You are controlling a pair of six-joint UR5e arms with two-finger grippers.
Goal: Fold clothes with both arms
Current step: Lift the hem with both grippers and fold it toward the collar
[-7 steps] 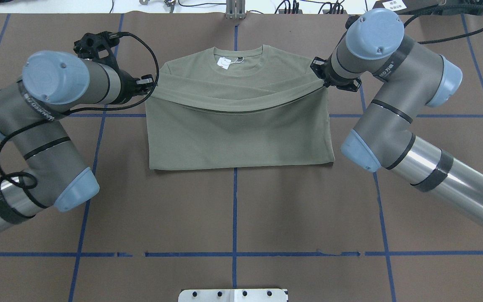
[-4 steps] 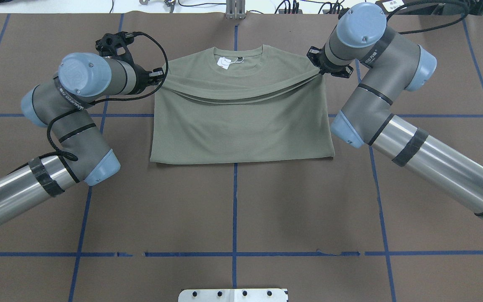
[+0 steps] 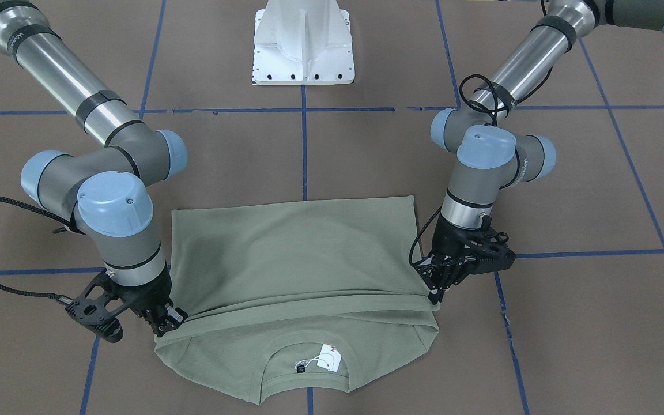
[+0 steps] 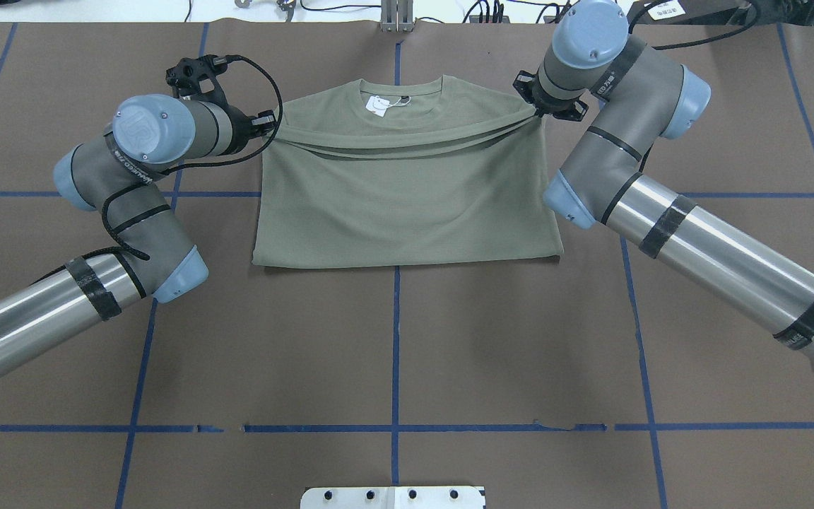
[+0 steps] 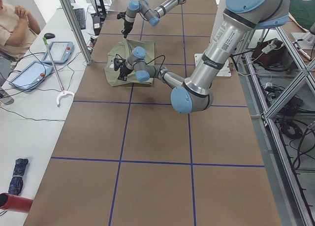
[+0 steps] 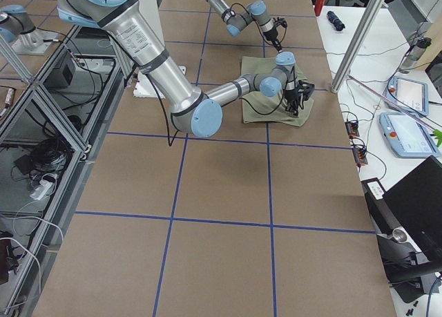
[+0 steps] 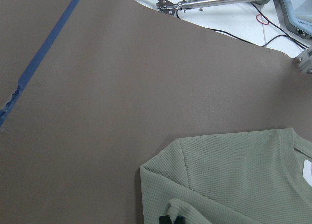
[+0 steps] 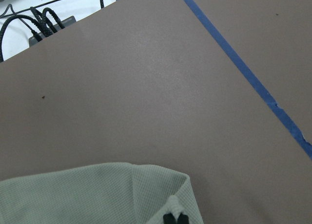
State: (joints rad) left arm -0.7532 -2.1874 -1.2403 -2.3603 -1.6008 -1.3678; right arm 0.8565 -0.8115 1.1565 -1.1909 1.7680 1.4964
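The sage-green shirt (image 4: 407,205) lies flat on the brown table cover, its lower half folded up toward the collar; the white hang tag (image 4: 377,104) shows at the neck. My left gripper (image 4: 270,129) is shut on the left corner of the folded-over edge, near the shoulder. My right gripper (image 4: 538,115) is shut on the right corner. The held edge sags slightly between them, just below the neckline. In the front-facing view the shirt (image 3: 297,248) has the left gripper (image 3: 434,295) at its right and the right gripper (image 3: 166,324) at its left. Each wrist view shows shirt fabric (image 7: 234,175) (image 8: 97,194) at the fingertips.
The white pedestal base (image 3: 303,46) stands at the robot's side of the table. Blue tape lines (image 4: 396,353) grid the brown cover. Cables (image 4: 492,10) lie beyond the far edge. A metal grabber tool (image 7: 195,2) and tablets (image 5: 29,73) lie on the white side table.
Both grippers have carried the folded edge farther from the robot toward the collar, and both arms have stretched out. The fold now covers more of the chest. The grips have not changed.
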